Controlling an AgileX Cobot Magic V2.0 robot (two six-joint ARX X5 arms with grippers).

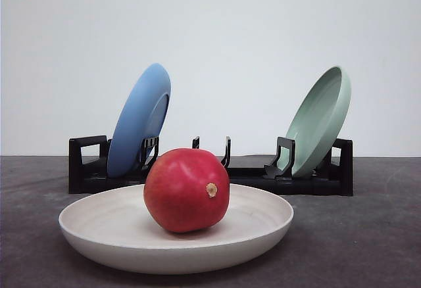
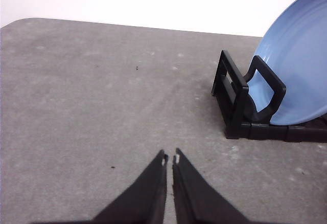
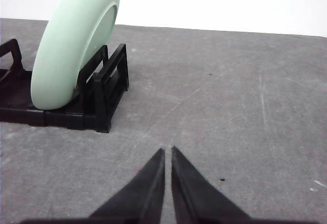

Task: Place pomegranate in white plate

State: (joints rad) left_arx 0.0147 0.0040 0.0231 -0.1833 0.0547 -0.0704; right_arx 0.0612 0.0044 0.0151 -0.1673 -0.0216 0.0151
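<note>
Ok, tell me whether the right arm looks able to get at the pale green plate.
Probably yes. The right gripper, jaws shut, faces bare table, and the pale green plate stands in the black rack nearby with nothing between them.

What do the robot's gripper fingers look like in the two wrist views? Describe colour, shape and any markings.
The left gripper has two matte black fingers that taper to narrow pointed tips, each tip marked with a small pale notch. The right gripper has the same black, wedge-shaped tapering fingers, with no markings visible. No cables or labels can be seen.

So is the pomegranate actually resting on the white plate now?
Touching. In the front view the pomegranate sits inside the white plate, its underside meeting the plate surface with no gap.
</note>
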